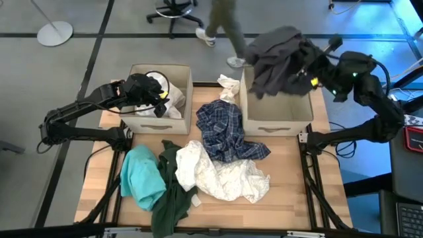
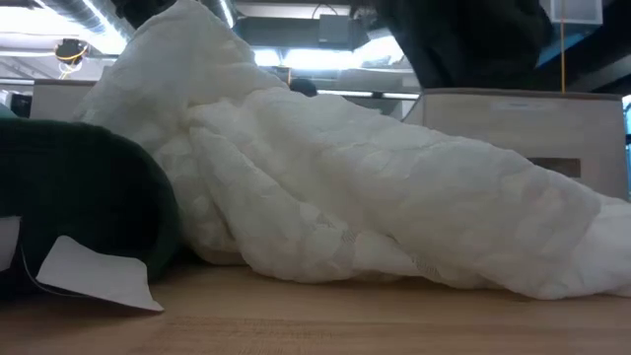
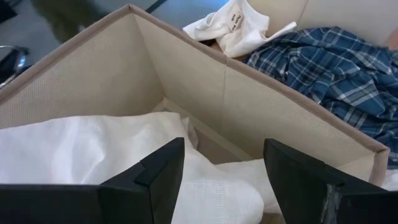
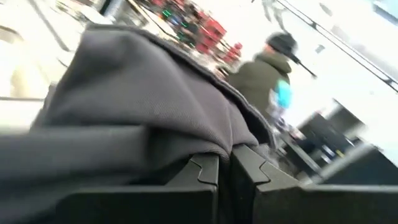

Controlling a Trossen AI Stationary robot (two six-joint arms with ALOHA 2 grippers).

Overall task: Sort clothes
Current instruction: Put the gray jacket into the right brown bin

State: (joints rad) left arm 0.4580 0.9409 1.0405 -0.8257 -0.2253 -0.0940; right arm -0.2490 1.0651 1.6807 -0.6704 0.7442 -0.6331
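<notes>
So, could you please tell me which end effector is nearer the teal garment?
Left. The left end effector hangs over the left box, just beyond the teal garment; the right end effector is across the table.

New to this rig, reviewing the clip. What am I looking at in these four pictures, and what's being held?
It is a table robot with two dark arms, each ending in two-finger jaws. It is sorting clothes into two beige fabric boxes.

One picture looks straight down from above, one looks level across the tabletop, and two come from cameras on the arms' wrists.

The right gripper is shut on a dark grey garment, holding it up over the right box. The right wrist picture shows the cloth pinched between the closed jaws, with a person in the room behind.

The left gripper is open over the left box, which holds white cloth.

On the table lie a blue plaid shirt, a white garment, a teal one, a dark green one and a small white piece between the boxes.
</notes>
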